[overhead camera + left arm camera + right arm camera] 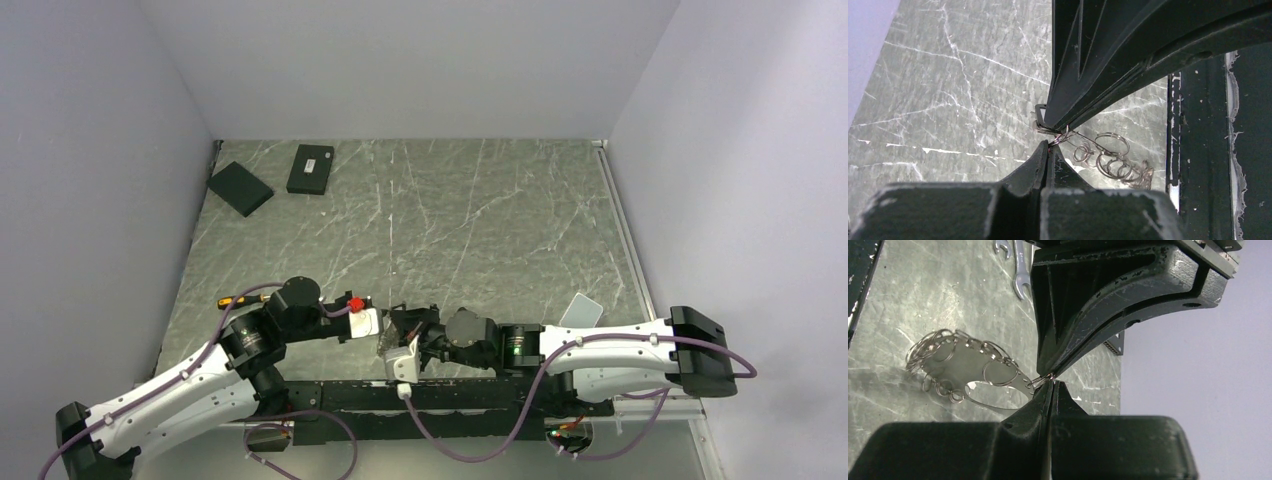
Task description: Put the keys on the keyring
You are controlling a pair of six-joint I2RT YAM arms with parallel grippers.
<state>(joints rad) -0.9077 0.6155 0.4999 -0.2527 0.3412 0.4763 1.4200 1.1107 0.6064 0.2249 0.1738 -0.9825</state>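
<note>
The keyring (950, 362) is a thin wire hoop strung with small split rings and a flat metal piece with an oval cut-out, held above the marble table. In the left wrist view its rings (1113, 160) trail to the right, ending in a jagged grey bunch (1143, 176) that may be the keys. My left gripper (1050, 145) is shut, pinching a small ring at the hoop's near end. My right gripper (1050, 381) is shut on the same end, tip to tip with the left. In the top view the left gripper (388, 318) and the right gripper (402, 322) meet near the table's front edge.
Two black boxes (240, 188) (311, 169) lie at the back left. Silver wrenches (1018, 270) lie beyond the keyring. A white card (581, 310) rests at the right. A screwdriver handle (235, 299) pokes out by the left arm. A black rail (1213, 150) runs along the front edge.
</note>
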